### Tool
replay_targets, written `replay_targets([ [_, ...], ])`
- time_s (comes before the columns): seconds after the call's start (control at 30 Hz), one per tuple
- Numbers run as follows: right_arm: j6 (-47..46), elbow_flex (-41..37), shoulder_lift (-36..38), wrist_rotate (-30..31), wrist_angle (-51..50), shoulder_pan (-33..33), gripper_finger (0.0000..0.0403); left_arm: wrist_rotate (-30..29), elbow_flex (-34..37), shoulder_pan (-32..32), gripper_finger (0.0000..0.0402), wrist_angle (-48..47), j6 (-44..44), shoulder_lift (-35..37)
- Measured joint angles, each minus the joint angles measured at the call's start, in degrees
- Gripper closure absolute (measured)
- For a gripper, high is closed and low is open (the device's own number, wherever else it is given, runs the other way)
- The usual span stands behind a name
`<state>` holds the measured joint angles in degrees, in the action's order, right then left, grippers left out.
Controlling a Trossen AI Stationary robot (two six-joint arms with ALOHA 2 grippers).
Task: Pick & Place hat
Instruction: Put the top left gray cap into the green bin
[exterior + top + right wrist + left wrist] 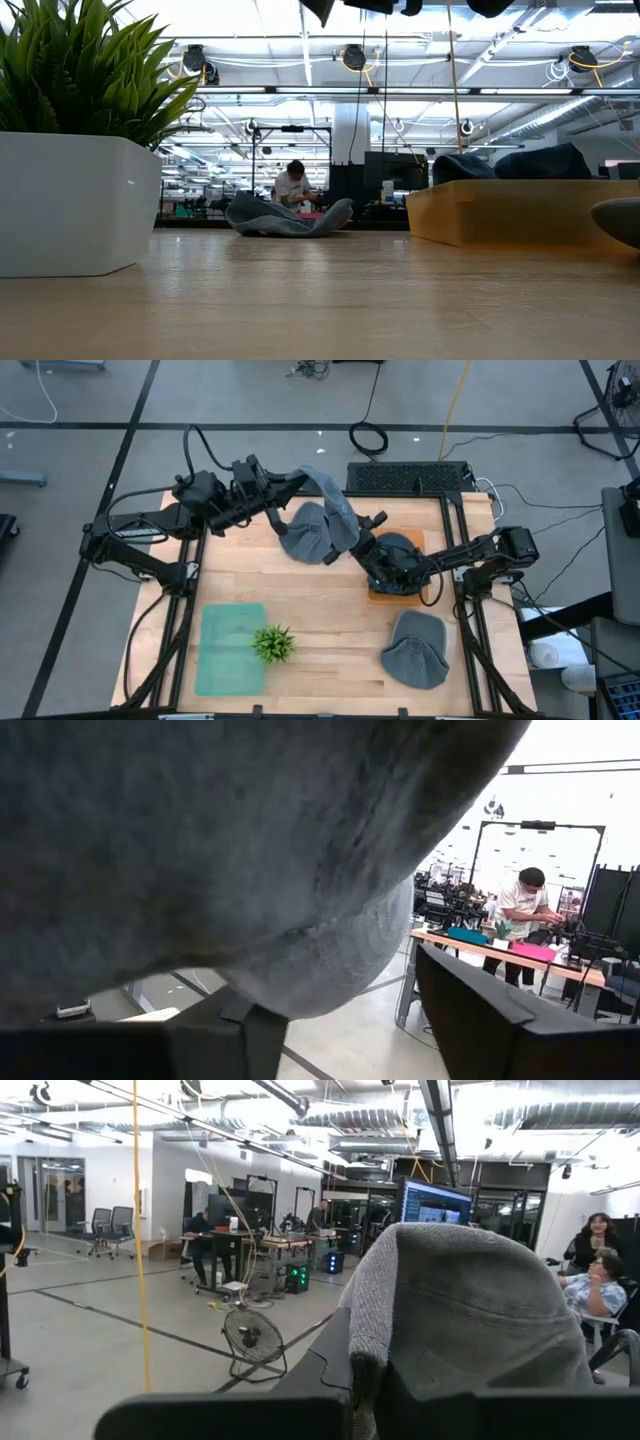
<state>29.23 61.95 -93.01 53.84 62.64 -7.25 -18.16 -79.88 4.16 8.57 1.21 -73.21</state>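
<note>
A grey knit hat hangs in the air over the table's far middle, stretched between my two arms. My left gripper is shut on its upper end; in the left wrist view the hat drapes over that gripper. My right gripper is at the hat's lower end, fingers apart, with the hat's rounded bulge sagging between them. A second grey hat lies flat on the table under the hanging one. My left gripper holds the hat by its upper end, coming level from the table's left. The cloth falls over the fingers and hides the place of contact. The hat hangs clear of the table, sloping down toward my right gripper. My right gripper has the hat's lower end between its open fingers; one finger is close under the cloth, and I cannot tell whether it touches.
An orange box with a dark hat in it stands right of centre. Another grey hat lies near the front right. A green tray and a small potted plant sit front left.
</note>
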Motion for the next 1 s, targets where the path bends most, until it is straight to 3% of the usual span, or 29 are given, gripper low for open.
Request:
replay_targets([
  [0.17, -0.02, 0.0, 0.0, 0.0, 0.06, 0.0, 0.0269, -0.01, 0.0, 0.05, 0.0393, -0.15, 0.0, 0.0],
  [0.4, 0.48, 0.0, 0.06, 1.38, -0.54, 0.15, 0.0387, 0.01, 0.0, 0.36, 0.0393, -1.33, 0.17, 0.18],
  [0.7, 1.88, -0.02, 0.09, 3.05, -2.85, 0.08, 0.0399, 3.17, 0.0, 1.01, 0.0389, -3.28, -0.37, 0.17],
  [1.0, 4.97, -0.02, 0.07, 3.77, -3.34, -0.03, 0.0402, 4.8, 0.09, 1.1, 0.0283, -7.29, 0.85, 0.54],
])
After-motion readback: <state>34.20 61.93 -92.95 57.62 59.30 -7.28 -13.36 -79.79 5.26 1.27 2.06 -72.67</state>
